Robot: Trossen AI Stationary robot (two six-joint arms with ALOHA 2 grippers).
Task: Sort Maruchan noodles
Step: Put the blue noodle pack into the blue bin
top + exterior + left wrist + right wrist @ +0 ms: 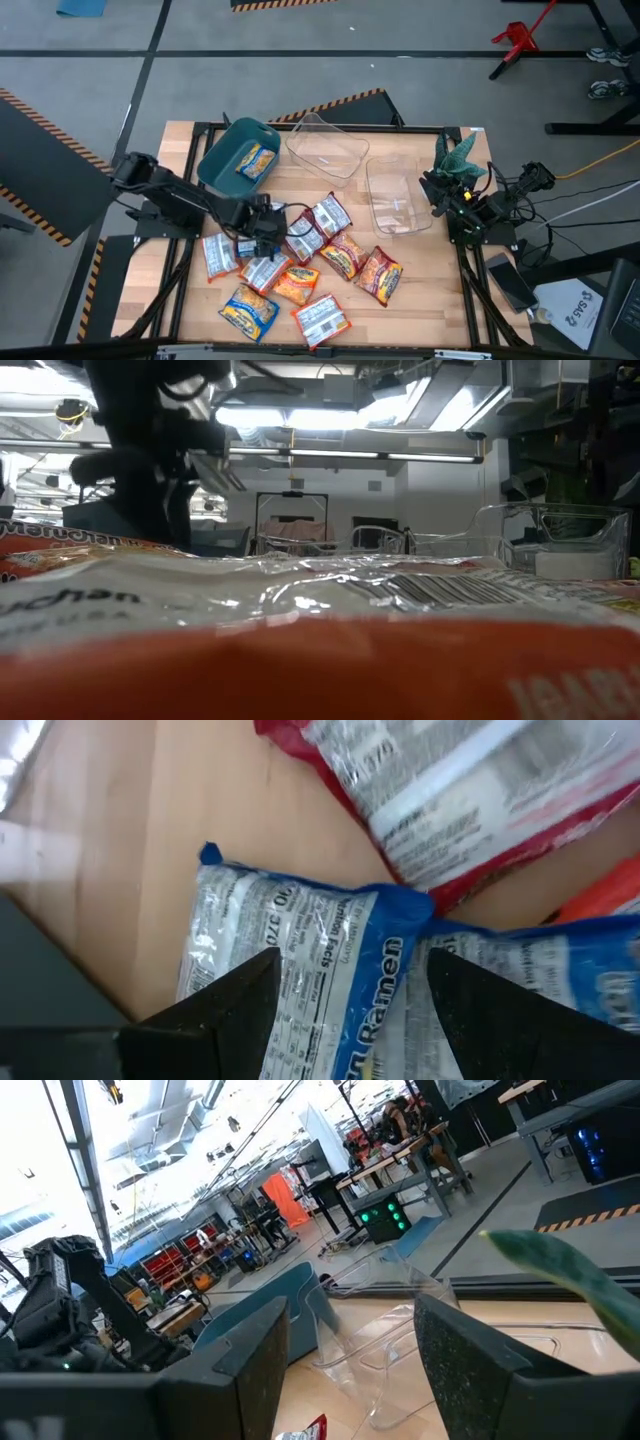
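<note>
1. Maruchan noodles [300, 275] lie scattered flat on the worktop [420, 290], long axes pointing every way.
2. Left pincer [345, 985] hangs open over a blue packet [290, 950].
3. Teal bin [222, 155] at 11 o'clock holds one packet [255, 160].
4. Right pincer [350, 1350] waits open at 3 o'clock, beside clear containers [395, 195].

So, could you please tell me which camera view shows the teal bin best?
The high view: the whole teal bin shows from above, with one noodle packet inside. The right wrist view catches only its side, the low view is blocked by packets, and the left wrist view misses it.
</note>
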